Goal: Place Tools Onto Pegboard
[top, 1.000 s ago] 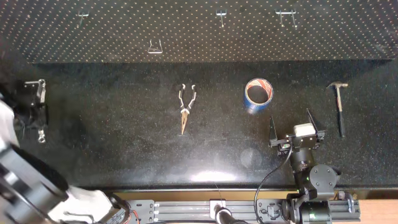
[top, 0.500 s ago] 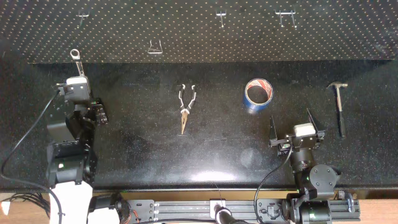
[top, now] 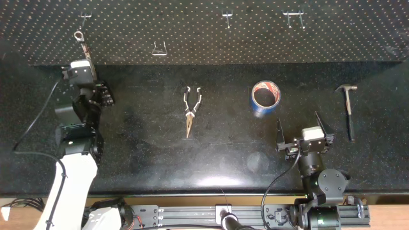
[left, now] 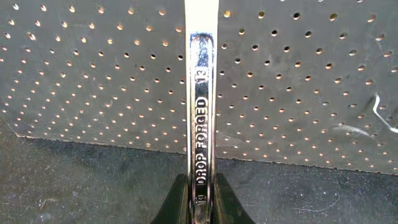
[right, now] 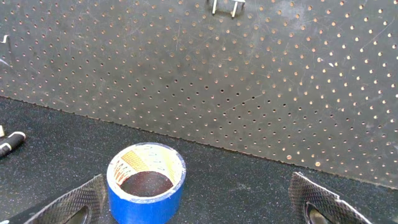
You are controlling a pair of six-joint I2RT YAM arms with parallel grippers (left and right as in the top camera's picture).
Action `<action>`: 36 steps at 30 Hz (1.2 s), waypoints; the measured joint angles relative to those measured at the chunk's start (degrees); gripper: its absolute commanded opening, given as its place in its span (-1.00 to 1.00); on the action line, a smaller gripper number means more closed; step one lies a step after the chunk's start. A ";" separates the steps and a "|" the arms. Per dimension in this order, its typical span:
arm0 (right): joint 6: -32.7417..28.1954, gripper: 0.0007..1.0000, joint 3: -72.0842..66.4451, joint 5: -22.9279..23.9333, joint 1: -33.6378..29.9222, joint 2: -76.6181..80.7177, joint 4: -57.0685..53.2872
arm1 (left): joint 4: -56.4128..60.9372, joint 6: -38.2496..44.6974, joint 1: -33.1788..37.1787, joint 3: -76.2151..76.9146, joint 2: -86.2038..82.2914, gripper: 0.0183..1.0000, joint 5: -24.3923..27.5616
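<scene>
My left gripper (top: 88, 64) is shut on a silver wrench (top: 83, 48) and holds it up against the pegboard (top: 192, 35). The wrench's ring end (top: 78, 36) sits just below the far-left hook (top: 85, 17). In the left wrist view the wrench (left: 202, 93) stands straight up from the gripper (left: 200, 200), in front of the board's holes. Needle-nose pliers (top: 192, 110), a roll of blue tape (top: 265, 97) and a hammer (top: 348, 108) lie on the black table. My right gripper (top: 303, 131) is open, well above the table, nearer me than the tape (right: 146, 183) and to its right.
The pegboard carries more hooks: a wire loop (top: 160, 49), a single hook (top: 227, 17) and a double hook (top: 294, 17). The board's lower edge (left: 93, 144) meets the black tabletop. Pliers handles (right: 9, 144) show at the edge of the right wrist view.
The left arm swung in from the far left edge and carried the wrench up the board toward the far-left hook. The right arm stayed still.
</scene>
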 measured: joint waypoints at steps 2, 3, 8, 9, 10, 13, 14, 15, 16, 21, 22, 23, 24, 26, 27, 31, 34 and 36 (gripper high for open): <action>0.00 0.93 0.00 -0.02 0.00 0.00 0.00 | 1.09 0.00 0.00 0.00 0.11 -0.98 0.02; 0.00 0.93 0.00 -0.02 0.00 0.00 0.00 | 2.16 0.00 0.00 0.00 0.35 -0.98 0.04; 0.00 0.93 0.00 -0.02 0.00 0.00 -0.02 | 8.35 0.00 0.00 0.02 6.62 -0.98 0.22; 0.00 0.93 0.00 -0.02 0.00 0.00 -0.02 | 8.55 0.02 0.00 0.55 7.96 -0.98 0.26; 0.00 0.93 0.00 0.00 0.00 0.00 -0.02 | 8.55 0.00 0.00 1.33 8.90 -0.98 0.39; 0.00 0.93 0.00 -0.02 0.00 0.00 -0.02 | 9.44 0.00 0.00 3.19 11.87 -0.96 0.39; 0.00 0.93 0.00 -0.02 0.00 0.00 -0.02 | 9.68 0.02 0.00 3.50 12.57 -0.35 0.42; 0.00 0.93 0.00 0.00 0.00 0.00 0.00 | 9.79 0.02 0.00 4.13 13.27 0.24 0.42; 0.00 0.93 0.00 0.00 0.00 0.00 -0.02 | 9.88 -0.31 0.00 4.55 13.31 0.43 0.44; 0.00 0.93 0.00 -0.02 0.00 0.00 -0.02 | 2.78 -7.58 0.00 8.28 12.31 0.99 0.39; 0.00 0.93 0.00 -0.02 0.00 -0.04 0.07 | -8.52 -10.03 0.00 8.96 9.51 0.99 0.39; -0.04 0.93 0.00 -0.02 0.00 -0.02 0.11 | -29.44 -11.34 -0.22 9.84 2.89 0.99 0.66; -0.15 0.93 0.07 -0.02 0.00 -0.04 -0.04 | -48.54 -12.37 -2.78 9.29 -12.74 0.99 2.01; -0.17 0.93 0.00 0.00 0.00 -0.04 -0.04 | -63.65 -14.91 -4.70 9.88 -18.47 0.99 11.17; -0.17 0.93 0.02 -0.02 0.00 -0.07 0.00 | -67.34 -17.05 -4.83 10.12 -15.61 0.99 16.68; -0.20 0.93 0.07 -0.02 0.00 -0.11 -0.13 | -70.90 -22.53 -13.51 24.28 9.16 0.99 21.84; -0.22 0.93 0.04 0.00 0.04 -0.02 -0.04 | -83.54 -23.37 -31.01 59.67 41.70 0.99 10.84; -0.33 0.93 0.04 0.02 0.04 0.00 -0.07 | -86.38 -23.58 -33.88 68.91 49.92 0.99 8.72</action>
